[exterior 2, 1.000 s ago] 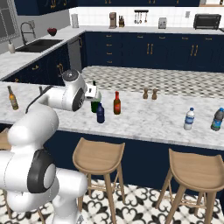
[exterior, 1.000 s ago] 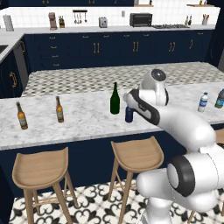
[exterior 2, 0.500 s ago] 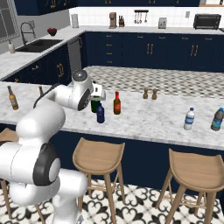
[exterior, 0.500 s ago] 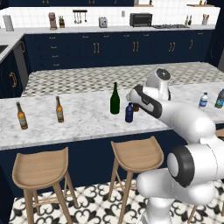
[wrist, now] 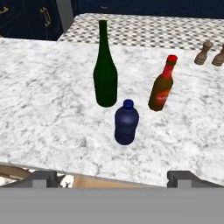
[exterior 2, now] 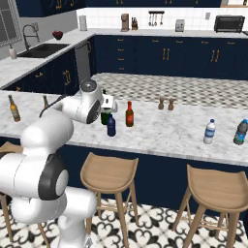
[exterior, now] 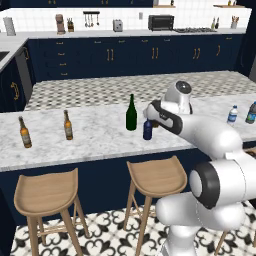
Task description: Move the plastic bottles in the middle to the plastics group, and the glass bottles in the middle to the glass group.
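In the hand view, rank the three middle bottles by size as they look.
1. green bottle, tallest by far.
2. red-topped bottle.
3. navy bottle, shortest, though it stands nearest the camera and looks wider than the red-topped one.

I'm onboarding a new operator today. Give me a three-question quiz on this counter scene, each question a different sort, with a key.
1. True or false: the gripper is closed on the navy bottle.
2. Multiple choice: in the hand view, which bottle stands nearest the fingertips? A) green wine bottle B) navy bottle C) red-topped bottle
3. Fill in: the two amber beer bottles stand toward the counter's ___ end in the left base view.

Key: 1 false, it is open and holds nothing; 2 B; 3 left.
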